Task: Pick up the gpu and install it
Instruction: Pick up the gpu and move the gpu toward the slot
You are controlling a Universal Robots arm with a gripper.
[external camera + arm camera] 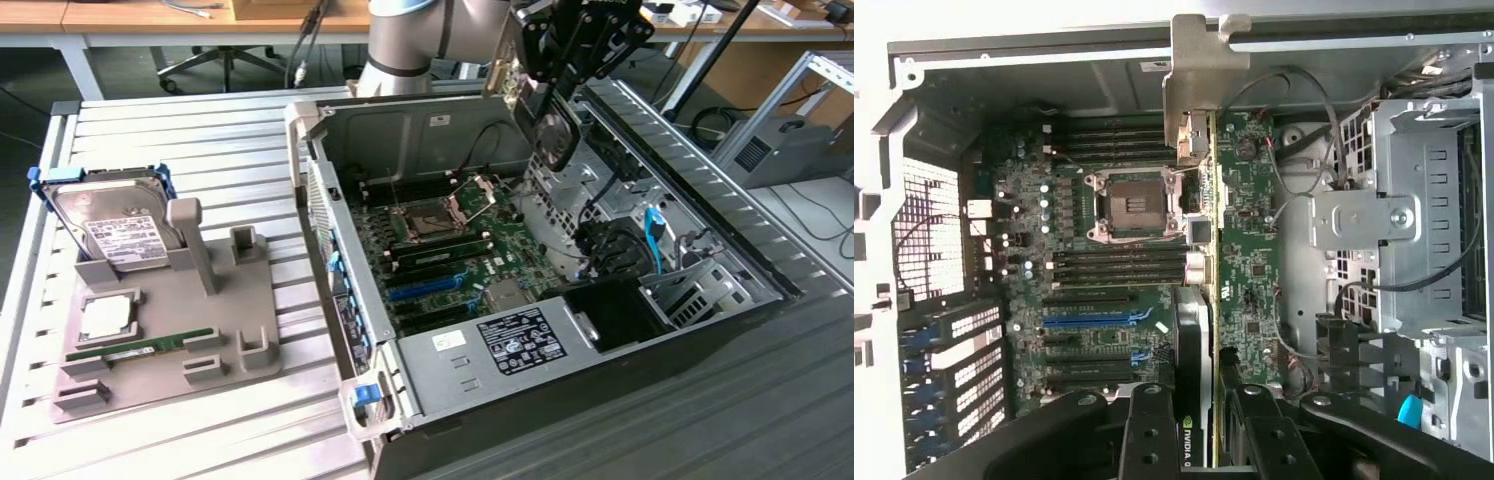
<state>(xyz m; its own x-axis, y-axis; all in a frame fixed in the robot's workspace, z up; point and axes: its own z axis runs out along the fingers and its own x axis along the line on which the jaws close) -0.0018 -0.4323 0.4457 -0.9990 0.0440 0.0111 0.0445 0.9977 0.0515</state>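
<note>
Holding the gpu (551,130) by its upper end, the gripper (561,78) had its jaws partly closed and clamped on the card. Card: hung upright over the open computer case (747,265), above the motherboard (447,250), not yet seated in a slot. Wrist view: the card's black cooler face (1194,350) ran edge-on between the two fingers (1146,435), with the silver end bracket (1199,70) at one end. A blue slot (1089,322) on the motherboard showed just beside the cooler face. Grey fixture (247,340): stood on the exterior view's left, bearing a hard drive (114,225) and a memory stick (140,347).
</note>
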